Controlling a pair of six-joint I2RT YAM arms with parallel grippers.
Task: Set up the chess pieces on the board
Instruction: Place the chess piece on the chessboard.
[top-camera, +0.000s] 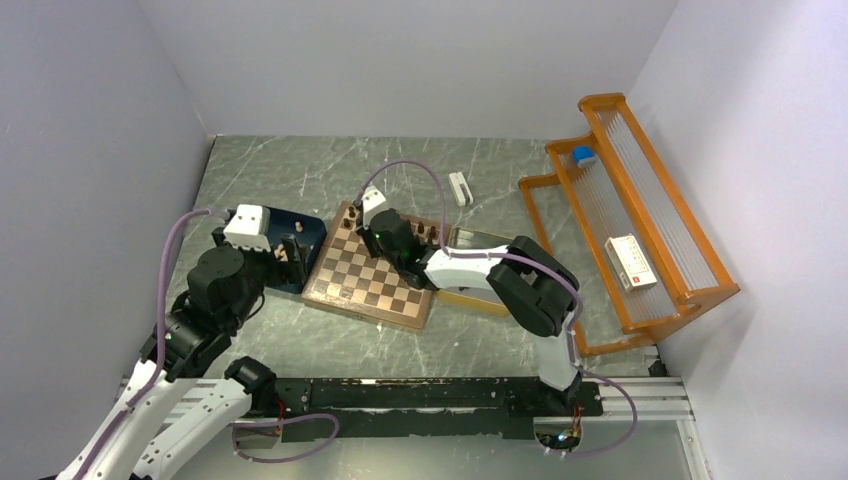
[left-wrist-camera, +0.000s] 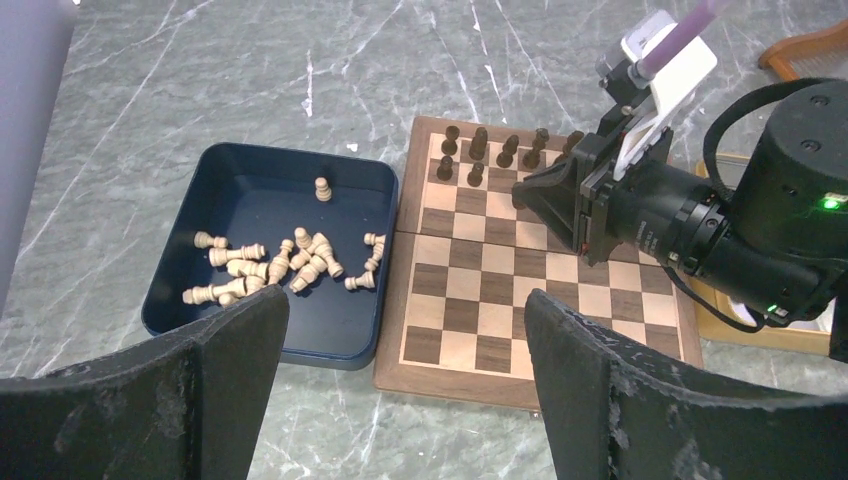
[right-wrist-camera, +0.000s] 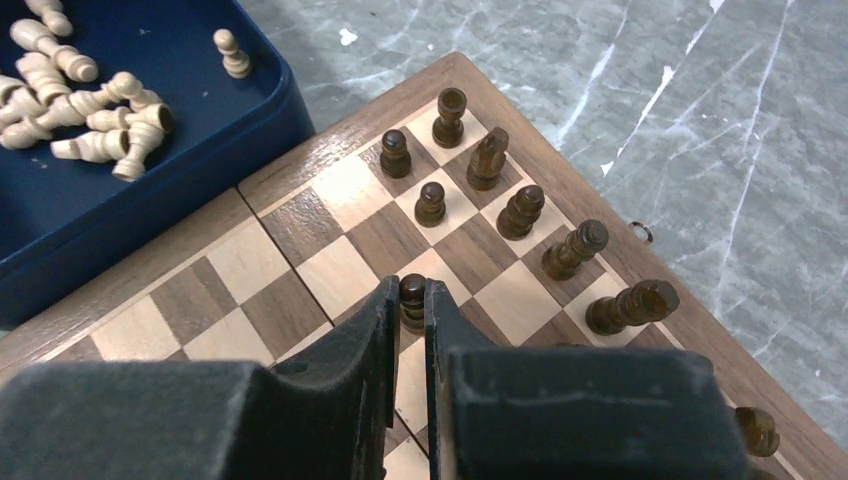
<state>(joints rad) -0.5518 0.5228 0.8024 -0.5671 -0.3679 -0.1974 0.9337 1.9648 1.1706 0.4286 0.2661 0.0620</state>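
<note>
The board (top-camera: 365, 282) lies mid-table and also shows in the left wrist view (left-wrist-camera: 470, 300) and the right wrist view (right-wrist-camera: 240, 270). Several dark chess pieces (right-wrist-camera: 487, 158) stand upright on its far rows (left-wrist-camera: 478, 148). My right gripper (right-wrist-camera: 408, 302) is shut on a dark pawn (right-wrist-camera: 412, 290), held upright low over a light square beside those rows. It hovers over the board's far side (top-camera: 388, 238). My left gripper (left-wrist-camera: 405, 335) is open and empty, above the blue tray by the board's left edge.
A dark blue tray (left-wrist-camera: 250, 200) left of the board holds several light pieces (left-wrist-camera: 290, 262), most lying down, one upright. A yellow-rimmed tray (top-camera: 470, 298) sits right of the board. An orange rack (top-camera: 640, 220) stands at the right. A small white object (top-camera: 459, 187) lies behind the board.
</note>
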